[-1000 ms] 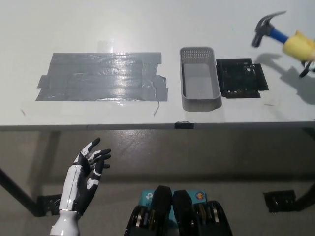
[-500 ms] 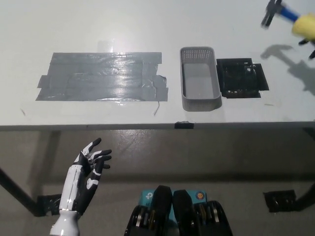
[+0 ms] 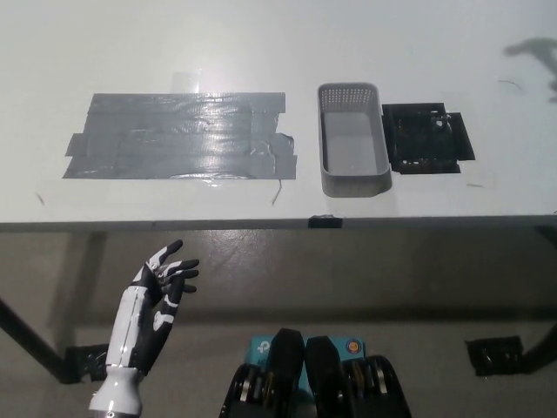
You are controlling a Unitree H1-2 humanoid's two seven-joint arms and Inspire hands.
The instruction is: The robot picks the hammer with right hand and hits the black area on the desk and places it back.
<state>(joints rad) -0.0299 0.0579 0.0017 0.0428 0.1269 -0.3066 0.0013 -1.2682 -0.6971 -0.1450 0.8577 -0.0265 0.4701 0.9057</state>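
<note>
**Bench layout with right robot hand and hammer outside the head view**

1. I see the white bench (image 3: 261, 52) filling the upper half of the head view; its front edge runs straight across the picture at about mid-height.

2. The largest item on it is a patch of grey tape (image 3: 178, 135), several overlapping strips laid flat on the left half of the bench.

3. Right of the tape, near but apart from it, stands a grey perforated basket (image 3: 352, 139), long side running away from me, nothing visible inside it.

4. Just beside the basket's right wall lies the black area (image 3: 428, 139), a flat dark square on the bench surface. Nothing covers it or stands on it.

5. A faint shadow (image 3: 533, 52) falls on the bench at the top right corner, well apart from the black area.

6. I cannot locate the hammer or the right robot hand in this view, so I cannot tell the right hand's hold.

7. The left robot hand (image 3: 161, 292) hangs below the bench's front edge at lower left, fingers spread, holding nothing, well apart from the black area.
</note>
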